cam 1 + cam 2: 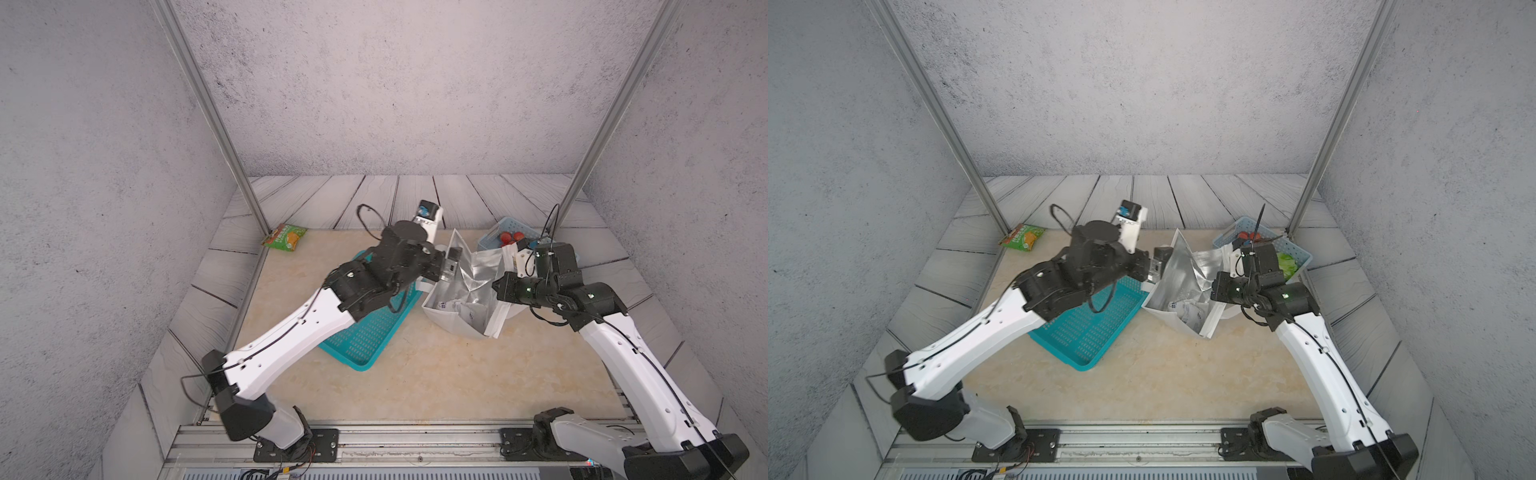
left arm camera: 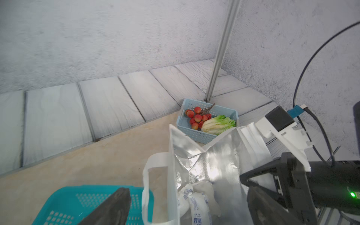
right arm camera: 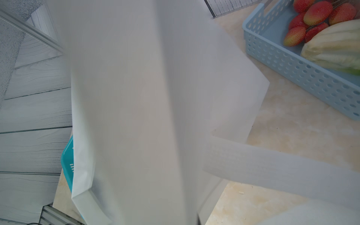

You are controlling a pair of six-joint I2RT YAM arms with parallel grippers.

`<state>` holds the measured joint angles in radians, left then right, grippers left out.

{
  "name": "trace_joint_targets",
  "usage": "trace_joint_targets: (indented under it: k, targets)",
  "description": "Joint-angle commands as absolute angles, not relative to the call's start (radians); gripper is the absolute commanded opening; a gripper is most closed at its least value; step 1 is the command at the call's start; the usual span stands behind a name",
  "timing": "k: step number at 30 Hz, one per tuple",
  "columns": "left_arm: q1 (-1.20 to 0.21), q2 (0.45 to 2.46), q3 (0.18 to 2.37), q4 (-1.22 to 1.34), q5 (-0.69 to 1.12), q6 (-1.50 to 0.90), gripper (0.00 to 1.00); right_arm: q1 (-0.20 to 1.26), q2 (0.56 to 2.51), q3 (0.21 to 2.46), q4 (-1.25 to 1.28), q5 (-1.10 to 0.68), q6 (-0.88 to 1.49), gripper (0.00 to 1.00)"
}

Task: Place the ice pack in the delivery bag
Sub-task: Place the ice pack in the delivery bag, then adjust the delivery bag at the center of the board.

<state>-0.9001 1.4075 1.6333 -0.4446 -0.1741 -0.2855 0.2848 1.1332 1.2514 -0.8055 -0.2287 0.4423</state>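
Ice pack (image 2: 197, 204) lay at the bottom of the delivery bag (image 1: 482, 266), against the silver foil. It was a white pouch with blue print, slumped and creased. Judged soft and floppy, with some weight and a smooth film skin likely to slip. If it needed lifting again, a pinch across the middle or on a flat seam edge would suit better than one on a bulging end.

The bag itself looked thin and light, its walls buckled, and it probably would not stay open unaided.

Left gripper (image 1: 451, 264) hovered at the bag's rim on the side of the teal basket (image 1: 365, 336), fingers spread wide, nothing between them. Right gripper (image 1: 500, 286) was at the opposite wall, closed, and by its position clamped on the bag's edge.

Hard to make out:
- One pack or several; the white folds ran together in the left wrist view.
- The print on the pouch was too small to read.
- Part of the bag's floor was hidden behind its near wall in both top views.
- The right wrist view was almost filled by blurred white bag wall and a handle strap, with no fingers showing.
- The right gripper's fingertips were hidden at the rim, so the exact hold point was unclear.

Pale blue basket (image 2: 196, 134) with red fruit and lettuce stood just behind the bag on the tabletop (image 1: 436, 374).
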Motion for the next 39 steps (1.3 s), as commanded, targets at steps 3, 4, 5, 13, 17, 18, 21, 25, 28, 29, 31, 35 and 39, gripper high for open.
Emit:
trace_joint_targets:
  k: [3, 4, 5, 13, 17, 18, 21, 25, 28, 29, 31, 35, 39]
  targets:
    - [-0.764, 1.413, 1.536, -0.571, 0.076, -0.319, 1.0, 0.281, 1.154, 1.295, -0.779, -0.254, 0.415, 0.0]
    - [-0.77, 1.437, 1.557, -0.588, 0.115, -0.318, 1.0, 0.282, 1.157, 1.293, -0.775, -0.257, 0.419, 0.0]
    - [-0.778, 1.462, 1.582, -0.597, 0.14, -0.329, 1.0, 0.281, 1.16, 1.292, -0.772, -0.258, 0.422, 0.0]
    - [-0.859, 1.687, 1.77, -0.722, -0.002, -0.362, 0.95, 0.282, 1.16, 1.282, -0.77, -0.231, 0.423, 0.0]
    - [-0.867, 1.792, 1.874, -0.808, -0.024, -0.362, 0.65, 0.282, 1.151, 1.276, -0.774, -0.22, 0.421, 0.0]
    - [-0.867, 1.807, 1.884, -0.821, -0.04, -0.363, 0.49, 0.281, 1.151, 1.277, -0.773, -0.217, 0.422, 0.0]
    - [-0.868, 1.828, 1.907, -0.849, -0.042, -0.361, 0.17, 0.281, 1.149, 1.276, -0.774, -0.215, 0.42, 0.0]
    - [-0.865, 1.831, 1.944, -0.898, 0.042, -0.364, 0.0, 0.282, 1.152, 1.295, -0.788, -0.204, 0.402, 0.0]
    - [-0.862, 1.79, 1.988, -0.923, 0.223, -0.425, 0.0, 0.282, 1.155, 1.358, -0.828, -0.194, 0.384, 0.0]
    - [-0.862, 1.769, 1.999, -0.918, 0.295, -0.455, 0.0, 0.282, 1.155, 1.389, -0.844, -0.194, 0.381, 0.0]
    - [-0.868, 1.714, 2.009, -0.9, 0.403, -0.519, 0.0, 0.281, 1.156, 1.442, -0.887, -0.21, 0.387, 0.0]
    - [-0.874, 1.617, 1.925, -0.853, 0.513, -0.618, 0.0, 0.281, 1.155, 1.429, -0.929, -0.315, 0.444, 0.0]
    - [-0.858, 1.592, 1.768, -0.764, 0.566, -0.699, 0.0, 0.284, 1.192, 1.355, -0.877, -0.361, 0.472, 0.0]
